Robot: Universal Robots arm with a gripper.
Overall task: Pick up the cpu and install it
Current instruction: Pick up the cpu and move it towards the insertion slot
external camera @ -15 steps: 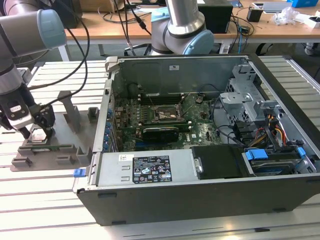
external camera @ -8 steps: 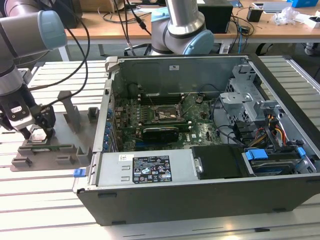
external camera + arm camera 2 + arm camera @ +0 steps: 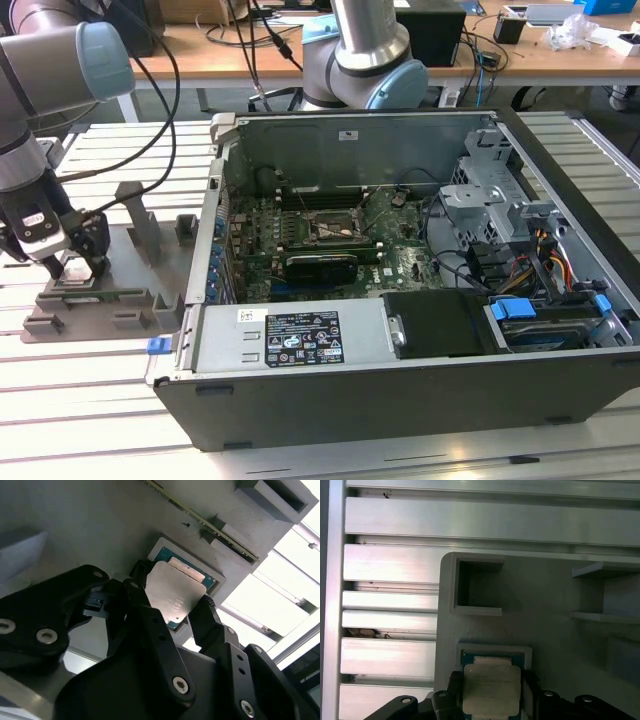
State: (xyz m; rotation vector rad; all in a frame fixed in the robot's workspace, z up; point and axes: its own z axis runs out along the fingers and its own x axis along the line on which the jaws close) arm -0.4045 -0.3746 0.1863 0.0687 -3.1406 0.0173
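In the exterior view, the gripper [image 3: 75, 265] hangs low over the grey fixture tray [image 3: 120, 318], near the surface's [image 3: 80, 400] edge on the exterior view's left, beside the open computer case [image 3: 400, 330].

In the second wrist view, the fingers [image 3: 204, 614] are closing on the cpu [image 3: 172, 596] at two opposite edges.

In the first wrist view, the cpu [image 3: 492, 690] lies in a square pocket [image 3: 495, 649] near a corner of the tray.

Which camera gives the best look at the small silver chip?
The second wrist view: the cpu shows nearly whole, shiny top towards the camera. The first wrist view shows it too, cut by the picture's edge. In the exterior view it is too small to tell, down by the gripper.
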